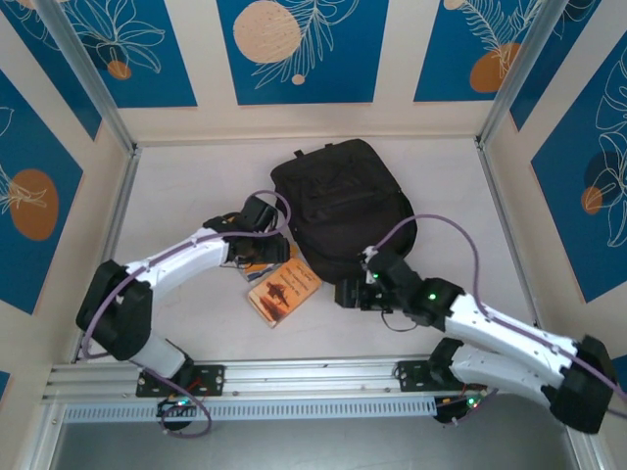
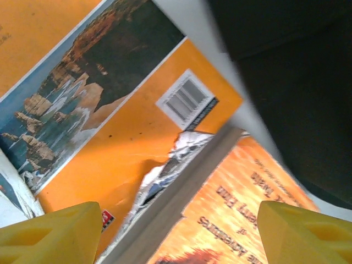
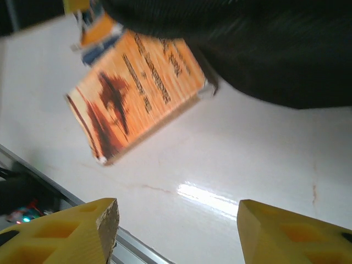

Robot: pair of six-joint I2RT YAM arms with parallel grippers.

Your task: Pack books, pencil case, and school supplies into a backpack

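An orange paperback (image 1: 284, 291) lies flat on the table (image 1: 176, 196) just beside the black backpack (image 1: 343, 206), its long axis running diagonally from near-left to far-right, partly overlapping a second orange book (image 2: 126, 148), while the left gripper (image 2: 179, 236) above them and the right gripper (image 3: 176, 231) over bare table each have fingers spread, empty.

Black backpack (image 1: 343, 206) — orange books (image 1: 282, 291), one with a seascape panel

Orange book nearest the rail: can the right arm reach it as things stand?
Probably yes. The right hand is open and empty, with bare table between it and the orange book; the backpack only crowds the book's far end.
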